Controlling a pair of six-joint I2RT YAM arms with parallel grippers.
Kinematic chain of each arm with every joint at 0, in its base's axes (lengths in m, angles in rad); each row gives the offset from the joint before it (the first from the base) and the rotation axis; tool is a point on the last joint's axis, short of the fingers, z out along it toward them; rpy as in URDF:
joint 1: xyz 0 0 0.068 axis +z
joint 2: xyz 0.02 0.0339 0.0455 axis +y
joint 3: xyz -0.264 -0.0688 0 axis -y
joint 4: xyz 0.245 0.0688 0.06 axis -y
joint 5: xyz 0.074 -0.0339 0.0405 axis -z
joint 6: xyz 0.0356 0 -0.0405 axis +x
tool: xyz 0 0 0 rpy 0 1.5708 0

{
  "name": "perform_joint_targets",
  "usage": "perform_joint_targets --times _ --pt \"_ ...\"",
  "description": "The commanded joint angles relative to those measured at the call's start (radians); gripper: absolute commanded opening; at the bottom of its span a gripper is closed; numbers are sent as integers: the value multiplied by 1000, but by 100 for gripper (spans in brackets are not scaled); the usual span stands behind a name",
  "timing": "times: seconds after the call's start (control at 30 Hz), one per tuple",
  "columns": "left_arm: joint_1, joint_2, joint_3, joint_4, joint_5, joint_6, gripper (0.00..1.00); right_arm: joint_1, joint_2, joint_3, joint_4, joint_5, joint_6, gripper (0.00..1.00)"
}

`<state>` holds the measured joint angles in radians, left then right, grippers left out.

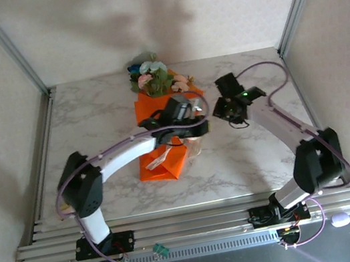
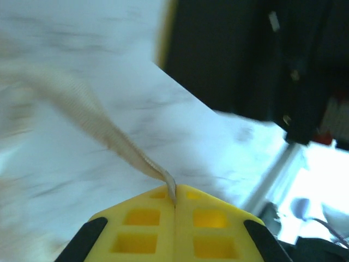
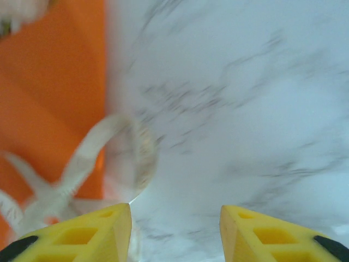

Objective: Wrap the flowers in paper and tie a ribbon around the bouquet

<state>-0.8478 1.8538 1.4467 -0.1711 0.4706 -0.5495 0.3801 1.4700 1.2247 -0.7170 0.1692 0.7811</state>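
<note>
Left jaws pinch a woven cream ribbon at frame centre, right jaws gape empty, beside a creased orange paper cone holding blooms on the marbled desk.

The left arm stretches from the near edge to the middle of the worktop, left gripper pinched tight on the ribbon. The right arm bends inward, right gripper parted, holding nothing.

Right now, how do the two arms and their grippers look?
Both the left arm and the right arm have white links, bulky black joints and a thin lilac cable looping alongside. A small green light glows near the right wrist. The left gripper and right gripper have yellow fingers with square pockets and black bases.
</note>
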Motion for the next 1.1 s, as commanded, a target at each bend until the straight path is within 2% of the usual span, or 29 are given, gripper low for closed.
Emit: perform_joint_targets --times 0.0,0.03,0.13,0.2,0.23,0.27,0.37,0.47,0.57,0.63,0.67,0.77,0.8,0.87,0.97,1.07 --pt "-78 186 127 31 137 -5 33 -57 -78 -31 -114 145 38 49" --pt "-91 227 185 -12 90 10 42 -75 -93 -35 -119 143 35 50" --pt "-80 228 236 -64 -46 -13 58 -99 -121 -37 -137 138 18 50" --pt "-56 167 206 -74 -120 -45 64 -98 -134 -46 -126 114 -6 50" --pt "-40 125 174 -80 -145 -61 73 -98 -140 -55 -124 100 -10 50" --pt "-24 85 132 -62 -137 -74 77 -97 -144 -65 -118 85 -11 50" --pt "43 -25 8 -69 -126 -111 78 -96 -158 -114 -69 5 -29 49" --pt "154 -58 -39 -240 -224 -166 80 -36 -142 -107 -117 -1 -22 49" --pt "277 -51 -70 -266 -210 -330 78 74 -125 -131 -117 -43 61 52" --pt "308 -33 -49 -249 -203 -449 75 124 -110 -158 -91 -105 144 53" --pt "310 -10 3 -283 -229 -461 74 145 -105 -168 -88 -125 194 53" --pt "296 106 228 -528 -437 -376 76 171 -103 -178 -97 -150 300 56" --pt "301 134 235 -528 -447 -351 78 171 -105 -191 -89 -166 337 57" --pt "316 168 189 -437 -366 -322 78 173 -96 -215 -47 -220 387 57" --pt "319 228 171 -358 -316 -273 77 176 -62 -257 23 -311 489 59" --pt "323 312 227 -453 -318 -247 65 192 -47 -300 93 -359 611 59"
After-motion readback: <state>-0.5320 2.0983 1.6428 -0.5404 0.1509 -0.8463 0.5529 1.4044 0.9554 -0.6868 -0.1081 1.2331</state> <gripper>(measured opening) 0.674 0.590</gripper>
